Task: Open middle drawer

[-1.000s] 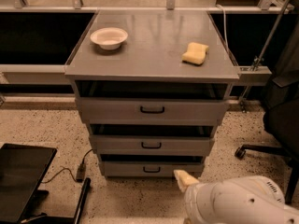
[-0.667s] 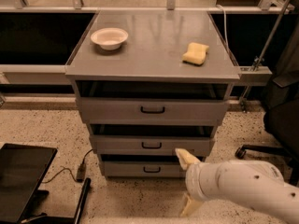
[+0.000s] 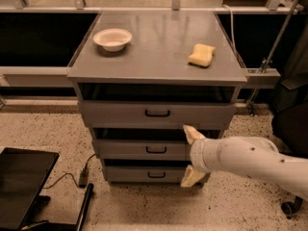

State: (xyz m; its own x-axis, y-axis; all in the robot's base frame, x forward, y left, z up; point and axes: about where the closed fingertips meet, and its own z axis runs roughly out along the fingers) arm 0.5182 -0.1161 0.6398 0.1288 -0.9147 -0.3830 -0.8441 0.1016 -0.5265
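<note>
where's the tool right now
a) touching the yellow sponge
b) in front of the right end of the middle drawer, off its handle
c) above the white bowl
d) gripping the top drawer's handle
B: the tool is open in front of the right end of the middle drawer, one finger above its front and one below, to the right of the black handle and apart from it.

I find nothing to read here: no text, label, brand or number on the middle drawer (image 3: 125, 149) or anywhere around it. My gripper (image 3: 192, 155) sits before that drawer's right end, fingers spread apart.
</note>
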